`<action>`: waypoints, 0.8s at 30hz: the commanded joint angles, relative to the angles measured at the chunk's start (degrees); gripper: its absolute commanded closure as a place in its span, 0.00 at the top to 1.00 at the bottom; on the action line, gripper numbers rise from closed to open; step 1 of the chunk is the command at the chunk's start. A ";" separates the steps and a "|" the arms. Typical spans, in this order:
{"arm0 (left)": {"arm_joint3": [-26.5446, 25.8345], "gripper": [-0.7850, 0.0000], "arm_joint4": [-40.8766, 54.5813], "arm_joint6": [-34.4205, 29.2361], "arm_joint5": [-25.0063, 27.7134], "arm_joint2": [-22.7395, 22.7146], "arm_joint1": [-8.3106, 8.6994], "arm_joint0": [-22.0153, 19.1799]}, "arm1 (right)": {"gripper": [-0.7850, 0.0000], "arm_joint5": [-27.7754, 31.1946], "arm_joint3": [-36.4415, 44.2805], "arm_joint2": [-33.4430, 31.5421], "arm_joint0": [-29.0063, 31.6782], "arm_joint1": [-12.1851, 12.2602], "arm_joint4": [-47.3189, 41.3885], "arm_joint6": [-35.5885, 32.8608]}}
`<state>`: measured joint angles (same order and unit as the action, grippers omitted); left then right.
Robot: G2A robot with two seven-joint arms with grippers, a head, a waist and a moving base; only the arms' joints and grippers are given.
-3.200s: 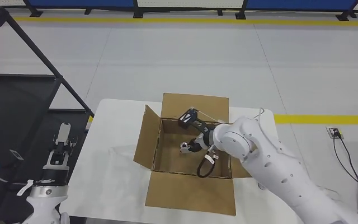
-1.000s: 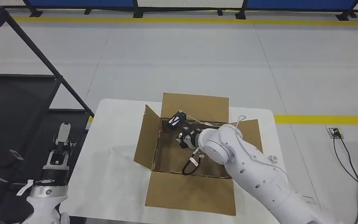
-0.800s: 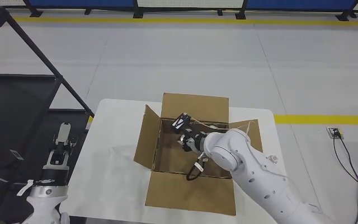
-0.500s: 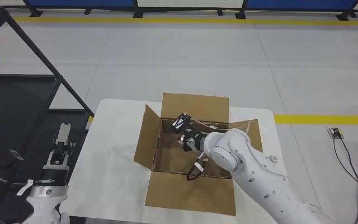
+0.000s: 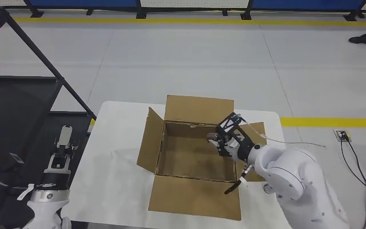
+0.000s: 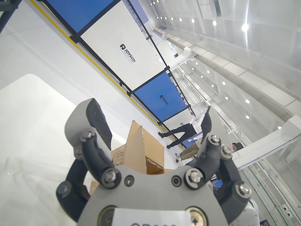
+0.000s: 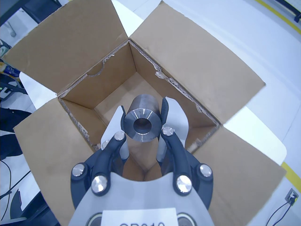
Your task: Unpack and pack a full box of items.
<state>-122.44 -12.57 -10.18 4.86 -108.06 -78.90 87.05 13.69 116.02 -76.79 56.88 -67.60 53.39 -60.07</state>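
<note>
Your right hand (image 7: 143, 106) clamps the cylinder (image 7: 143, 118) across its sides above the box (image 7: 112, 76). Expect heavy, rigid, slippery metal; grip mid-length. Your left hand (image 6: 150, 110) stands wide.

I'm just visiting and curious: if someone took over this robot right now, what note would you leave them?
Right gripper: shut on the metal cylinder, held above the open cardboard box.
Left gripper: open, off beside the table.
Done: the box floor that shows is bare, so unpacking looks nearly finished.
Left: probably set the cylinder on the table.
</note>
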 commanded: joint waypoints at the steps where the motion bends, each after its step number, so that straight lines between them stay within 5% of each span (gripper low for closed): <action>1: 0.00 1.00 0.00 0.00 0.00 0.00 0.00 0.00 | 0.00 0.70 5.56 -7.06 6.43 0.76 -0.51 -0.85; 10: 0.00 1.00 0.00 0.00 0.00 0.00 0.00 0.00 | 0.00 -2.04 17.63 -26.15 27.82 1.92 0.48 0.15; 20: 0.00 1.00 0.00 0.00 0.00 0.00 0.00 0.00 | 0.00 -4.96 18.63 -38.91 41.94 1.57 -2.72 4.85; 24: 0.00 1.00 0.00 0.00 0.00 0.00 0.00 0.00 | 0.00 -6.51 16.65 -40.46 44.52 1.63 -1.80 1.76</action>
<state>-122.44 -12.57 -10.18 4.86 -108.06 -78.90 87.05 7.42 133.46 -117.31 101.24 -66.03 51.48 -57.08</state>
